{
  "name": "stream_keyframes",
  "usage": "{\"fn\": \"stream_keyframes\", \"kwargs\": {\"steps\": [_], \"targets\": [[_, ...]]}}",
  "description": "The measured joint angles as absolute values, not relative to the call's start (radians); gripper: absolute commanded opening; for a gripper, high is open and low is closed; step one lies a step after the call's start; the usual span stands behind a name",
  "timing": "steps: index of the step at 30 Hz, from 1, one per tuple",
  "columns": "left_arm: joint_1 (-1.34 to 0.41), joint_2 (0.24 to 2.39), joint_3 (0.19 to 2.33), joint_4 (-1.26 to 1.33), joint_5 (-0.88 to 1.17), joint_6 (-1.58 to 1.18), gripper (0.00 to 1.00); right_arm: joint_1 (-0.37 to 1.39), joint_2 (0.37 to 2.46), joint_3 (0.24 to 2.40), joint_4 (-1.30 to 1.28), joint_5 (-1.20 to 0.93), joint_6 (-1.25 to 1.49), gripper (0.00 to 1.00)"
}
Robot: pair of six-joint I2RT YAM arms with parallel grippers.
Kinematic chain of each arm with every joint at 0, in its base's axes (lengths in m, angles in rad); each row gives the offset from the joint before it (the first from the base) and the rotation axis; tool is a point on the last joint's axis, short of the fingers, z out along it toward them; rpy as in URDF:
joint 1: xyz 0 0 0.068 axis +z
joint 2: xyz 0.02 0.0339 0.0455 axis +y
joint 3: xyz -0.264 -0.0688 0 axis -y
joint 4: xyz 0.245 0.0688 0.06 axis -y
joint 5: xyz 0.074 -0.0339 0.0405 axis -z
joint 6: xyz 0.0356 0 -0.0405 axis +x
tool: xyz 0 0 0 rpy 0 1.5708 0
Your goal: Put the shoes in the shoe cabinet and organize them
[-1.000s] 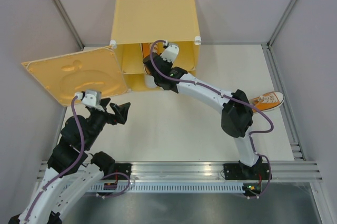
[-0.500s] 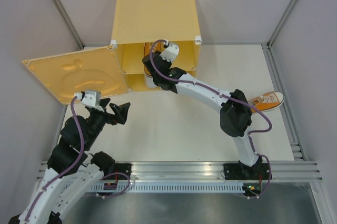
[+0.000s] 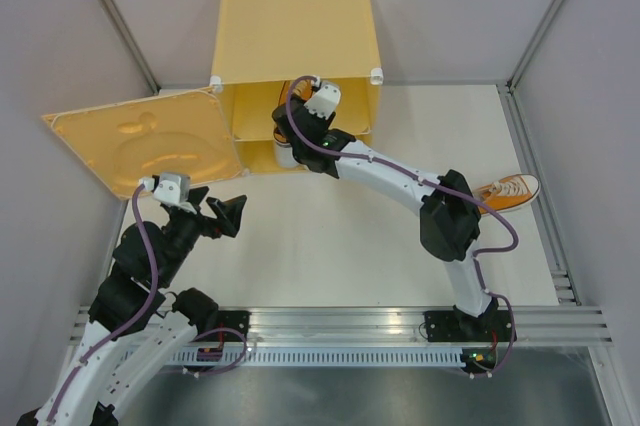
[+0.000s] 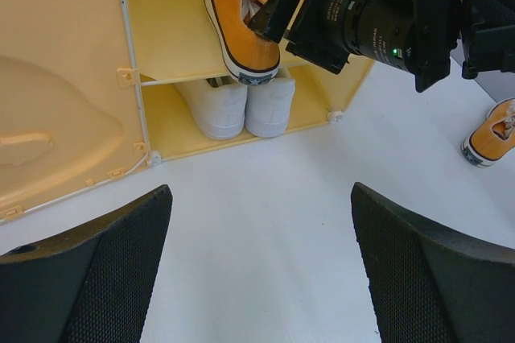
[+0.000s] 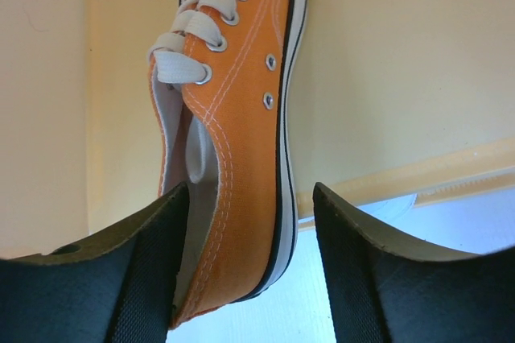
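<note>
right wrist view showed the right gripper (image 5: 249,198) spread apart astride the orange shoe (image 5: 241,77), set on the shoe cabinet (image 3: 290,26) upper shelf; the arm had barely shifted, so release seemed done. left gripper (image 4: 259,198) hung spread.

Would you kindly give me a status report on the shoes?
Left gripper open, empty. Right gripper open astride orange shoe, upper shelf. White pair below; second orange shoe out on table. Door open, nothing blocking.
</note>
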State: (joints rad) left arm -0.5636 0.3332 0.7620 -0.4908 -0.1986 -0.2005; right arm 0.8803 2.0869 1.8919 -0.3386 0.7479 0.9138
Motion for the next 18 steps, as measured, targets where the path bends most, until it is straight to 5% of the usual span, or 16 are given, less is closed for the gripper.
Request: {"fn": "stream_keyframes", "kwargs": {"steps": [18], "targets": [[-0.564, 0.333, 0.762, -0.491, -0.198, -0.2, 0.95, 0.846, 1.899, 1.655, 0.019, 0.673, 0.833, 0.82]]}}
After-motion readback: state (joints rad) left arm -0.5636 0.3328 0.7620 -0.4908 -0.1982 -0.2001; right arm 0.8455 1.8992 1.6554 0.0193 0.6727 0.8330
